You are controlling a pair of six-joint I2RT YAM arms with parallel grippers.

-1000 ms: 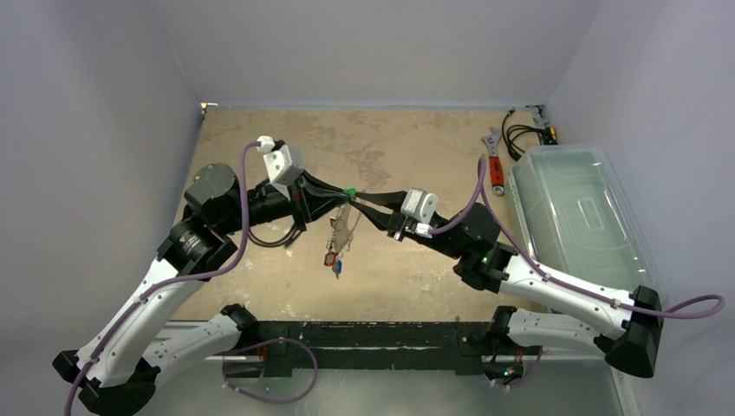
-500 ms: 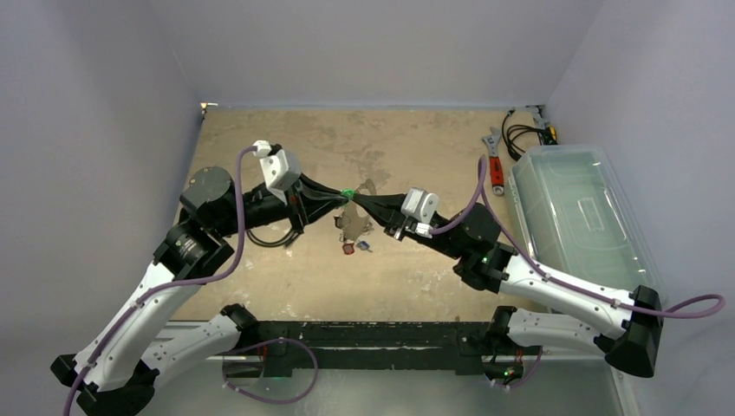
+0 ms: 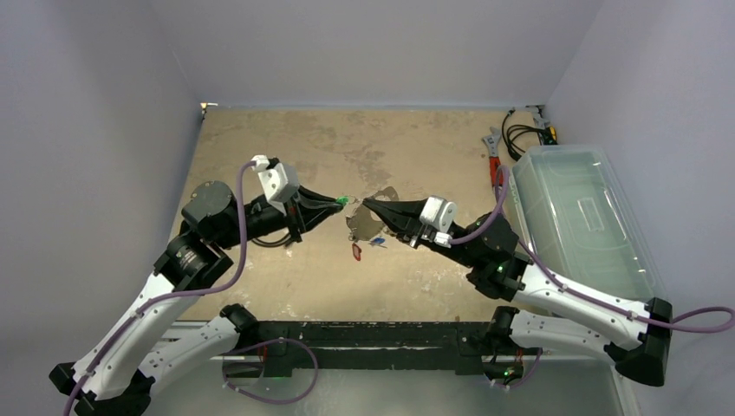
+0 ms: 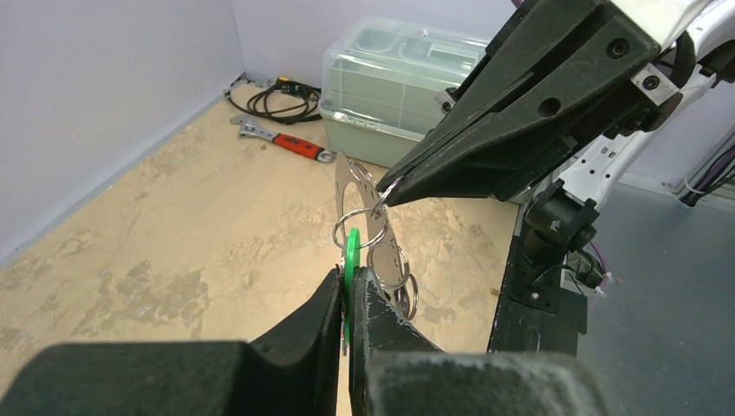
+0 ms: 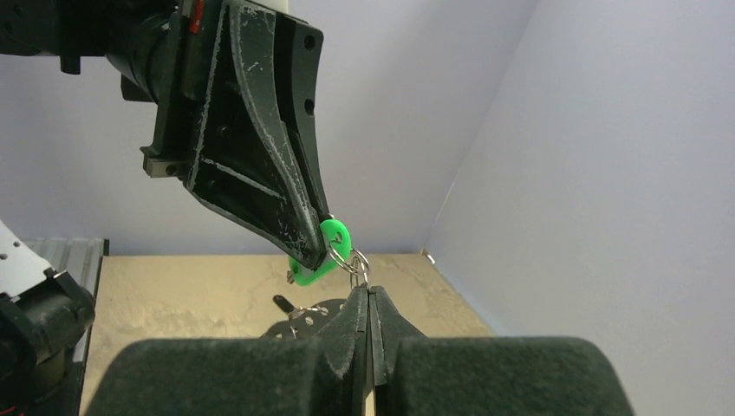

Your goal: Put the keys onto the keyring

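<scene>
Both arms are meeting nose to nose over the middle of the sandy-brown table point(image 3: 286, 139). The left gripper point(image 4: 349, 276) is clamping a small key with a bright green plastic head point(image 5: 322, 251). Its fingers are pressing flat on both faces of the head and holding it up off the table.

The right gripper point(image 5: 370, 296) is coming in from the right, squeezed fully together. It's pinching a thin silver wire split ring point(image 5: 357, 260) that looks hooked into the hole of the green head. So both grippers are hanging on to the same little bundle, with their tips almost touching.

The big flat silvery metal keyring with the notched rim point(image 4: 351, 186) is dangling tilted just under the two tips, mid-table, with a few more small wire loops strung along it. From overhead, a red-tagged key point(image 3: 356, 252) and a blue-tagged key point(image 3: 378, 242) are showing just on the near side of it. I honestly can't tell if those two are hanging free or touching the table.

Over at the far right, a red-handled wrench point(image 3: 496, 169) and a coiled black cable point(image 3: 520, 134) are lying beside a clear lidded plastic box point(image 3: 576, 212), well apart from the action.
</scene>
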